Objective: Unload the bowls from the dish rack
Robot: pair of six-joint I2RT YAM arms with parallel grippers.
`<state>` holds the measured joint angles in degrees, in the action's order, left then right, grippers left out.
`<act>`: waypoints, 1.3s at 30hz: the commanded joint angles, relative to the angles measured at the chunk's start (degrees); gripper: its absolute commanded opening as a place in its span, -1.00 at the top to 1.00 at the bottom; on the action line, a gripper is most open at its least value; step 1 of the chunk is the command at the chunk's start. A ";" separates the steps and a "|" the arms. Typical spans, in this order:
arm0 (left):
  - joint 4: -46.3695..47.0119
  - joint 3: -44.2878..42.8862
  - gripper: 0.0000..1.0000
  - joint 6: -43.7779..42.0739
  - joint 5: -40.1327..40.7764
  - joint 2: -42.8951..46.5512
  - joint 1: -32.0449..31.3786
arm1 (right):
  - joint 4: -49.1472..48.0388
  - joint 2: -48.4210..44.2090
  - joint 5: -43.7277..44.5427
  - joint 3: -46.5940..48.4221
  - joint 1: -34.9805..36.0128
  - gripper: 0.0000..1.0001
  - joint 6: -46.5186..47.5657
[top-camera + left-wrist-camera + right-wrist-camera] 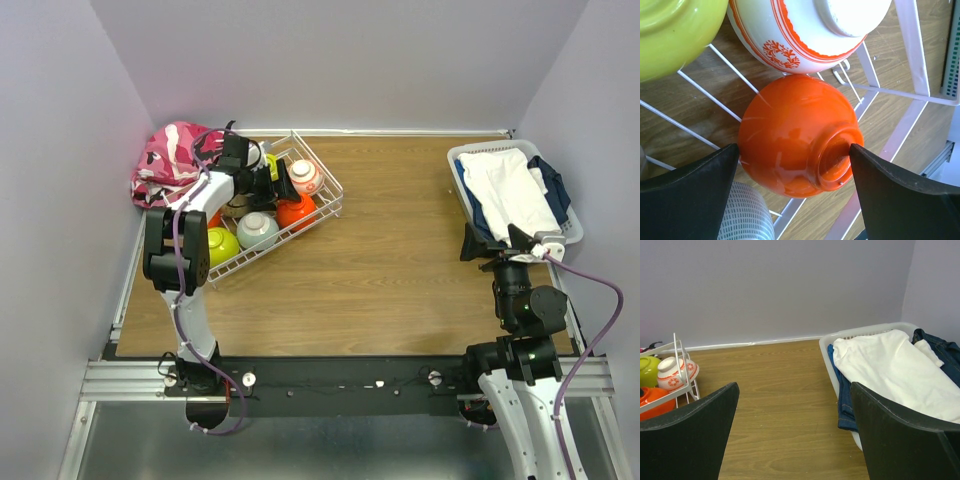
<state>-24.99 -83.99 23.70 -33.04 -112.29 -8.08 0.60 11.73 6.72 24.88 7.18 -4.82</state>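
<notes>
The white wire dish rack (322,166) sits at the table's back left with several bowls in it. An orange bowl (790,130) lies on its side on the rack's wires, foot towards the right finger. My left gripper (794,150) is open and straddles this bowl, one fingertip at each side of it. Above it lie the white bowl with the red pattern (790,30) and a lime-green bowl (670,30). From above I also see a pale teal bowl (257,230) and another lime-green bowl (220,245). My right gripper (795,390) hangs open and holds nothing, over bare wood at the right.
A white plastic basket (458,160) of clothes stands at the back right, close beside my right gripper (492,240). A pink patterned bag (170,160) lies in the back left corner behind the rack. Purple walls close in the table on three sides.
</notes>
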 commanded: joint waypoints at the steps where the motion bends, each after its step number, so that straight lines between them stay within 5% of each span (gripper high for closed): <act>1: -2.16 0.31 -0.98 1.26 -0.80 -4.34 -0.98 | 1.07 0.40 -0.22 -0.45 0.29 -1.00 0.78; 21: 0.82 3.12 -0.96 8.20 -6.07 -1.62 0.08 | 1.33 0.84 -0.57 -0.27 0.47 -1.00 0.95; 39: 7.85 6.82 -0.49 14.79 -10.73 3.39 1.48 | 1.51 1.63 -0.74 -0.10 0.47 -1.00 1.04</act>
<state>-16.73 -78.85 34.94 -38.11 -110.78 -5.80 1.19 13.13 6.68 24.88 7.18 -4.40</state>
